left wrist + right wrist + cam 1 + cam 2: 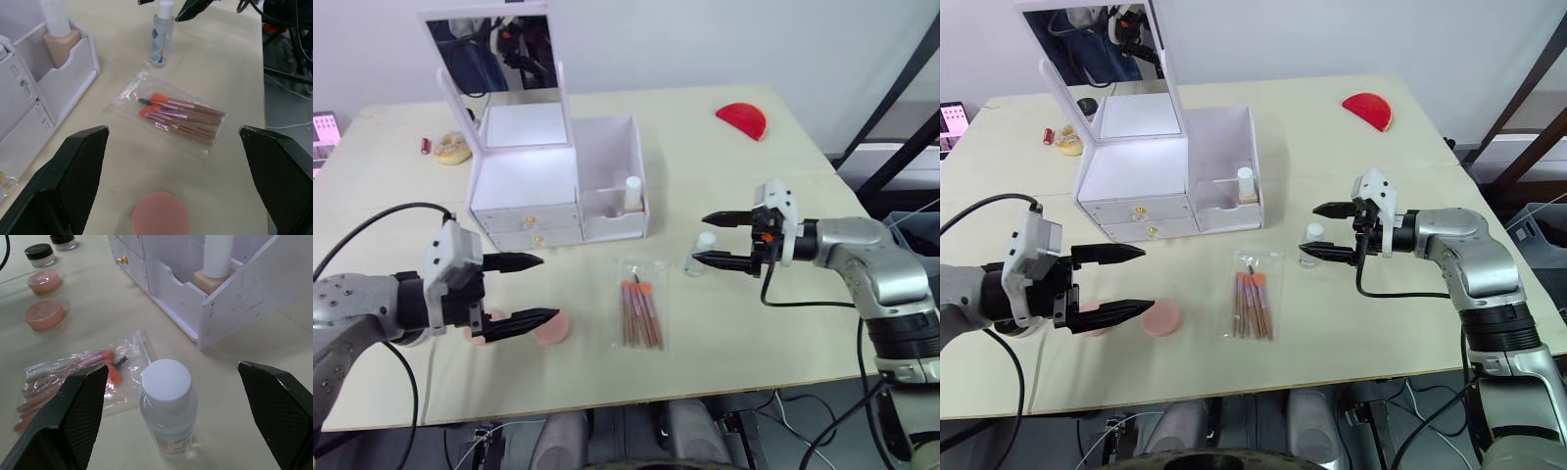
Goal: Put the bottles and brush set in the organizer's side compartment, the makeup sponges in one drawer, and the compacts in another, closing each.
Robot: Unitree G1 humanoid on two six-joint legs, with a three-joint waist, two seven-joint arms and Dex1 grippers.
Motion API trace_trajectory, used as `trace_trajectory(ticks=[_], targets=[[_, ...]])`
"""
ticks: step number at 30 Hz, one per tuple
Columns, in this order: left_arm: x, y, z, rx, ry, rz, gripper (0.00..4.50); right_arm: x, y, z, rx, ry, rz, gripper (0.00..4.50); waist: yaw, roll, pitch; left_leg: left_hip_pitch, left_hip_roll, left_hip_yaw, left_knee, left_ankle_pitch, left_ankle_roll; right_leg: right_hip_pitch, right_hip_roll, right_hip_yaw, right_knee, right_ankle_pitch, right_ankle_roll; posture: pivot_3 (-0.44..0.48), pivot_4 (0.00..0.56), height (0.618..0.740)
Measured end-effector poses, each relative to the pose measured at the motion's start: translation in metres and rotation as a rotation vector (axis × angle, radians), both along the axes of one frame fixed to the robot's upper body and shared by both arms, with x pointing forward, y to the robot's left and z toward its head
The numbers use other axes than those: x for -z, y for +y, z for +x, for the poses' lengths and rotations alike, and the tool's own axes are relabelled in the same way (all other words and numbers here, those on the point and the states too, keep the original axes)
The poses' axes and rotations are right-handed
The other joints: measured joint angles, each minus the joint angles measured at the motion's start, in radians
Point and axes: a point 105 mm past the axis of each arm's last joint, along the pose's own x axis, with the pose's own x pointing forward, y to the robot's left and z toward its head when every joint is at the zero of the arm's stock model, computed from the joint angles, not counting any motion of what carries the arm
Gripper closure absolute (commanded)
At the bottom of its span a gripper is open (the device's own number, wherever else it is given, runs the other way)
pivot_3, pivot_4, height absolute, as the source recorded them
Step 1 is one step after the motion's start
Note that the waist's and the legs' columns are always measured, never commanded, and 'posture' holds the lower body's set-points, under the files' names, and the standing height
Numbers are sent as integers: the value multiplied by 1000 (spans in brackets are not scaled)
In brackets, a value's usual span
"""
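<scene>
While standing upright at about 1 to 2 o'clock of the brush set (640, 315), just short of the right gripper (717, 238), looks light, rigid and slick: the clear bottle (167, 407), white cap on top, liquid inside, probably prone to tipping if nudged high. Best taken across the body below the cap, squarely, not by the cap. Right gripper spread wide, holding nothing, one finger on each side of the bottle but apart from it. Left gripper (521, 291) likewise wide open and empty, hovering at 9 o'clock of the table above a pink compact (160, 220).

Toward 11 o'clock of the bottle, the white organizer (553, 185) with mirror lid raised; side compartment already holding a foundation bottle (214, 263), leaving room beside it. Compartment's low front wall to be cleared on the way in. Bagged brushes lying flat, soft and crinkly, close by but not blocking.
</scene>
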Motion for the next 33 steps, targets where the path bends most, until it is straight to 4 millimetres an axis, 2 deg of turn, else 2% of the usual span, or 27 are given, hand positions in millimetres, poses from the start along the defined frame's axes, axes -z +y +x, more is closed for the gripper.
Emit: trace_trajectory(ticks=[3, 10, 24, 31, 32, 33], targets=[[0, -1, 0, -1, -1, 0, 0, 0, 0, 0, 0, 1, 1, 851, 0, 0, 0, 0, 0, 0, 0, 0, 0, 0, 0, 0, 0, 0, 0, 0, 150, 739], [-1, -1, 0, -4, 5, -11, 0, 0, 0, 0, 1, 1, 0, 3823, 0, 0, 0, 0, 0, 0, 0, 0, 0, 0, 0, 0, 0, 0, 0, 0, 150, 739], [1, -1, 0, -6, 14, -11, 0, -4, 2, 1, 1, 8, 4, 3812, -2, 1, 0, 0, 0, 0, 0, 0, 0, 0, 0, 0, 0, 0, 0, 0, 150, 739], [3, 2, 0, -12, 27, -15, 0, -65, 25, 0, -82, -105, 19, 3812, -4, 0, 0, 0, 0, -2, -1, 0, 0, 0, 1, -1, 0, 0, 0, 0, 150, 739], [4, 6, 2, -28, 36, -23, 0, -72, 33, 5, -83, -83, 26, 3812, -2, 1, 1, -1, 0, -2, 0, 0, 0, 0, 0, -1, 0, 0, 0, 0, 150, 739], [4, 10, 6, -50, 37, -30, 0, -91, 49, 10, -102, -101, 42, 3812, -9, 5, 4, -2, -1, 0, 0, 0, 0, -3, 0, 0, 0, 0, 0, 0, 150, 739]])
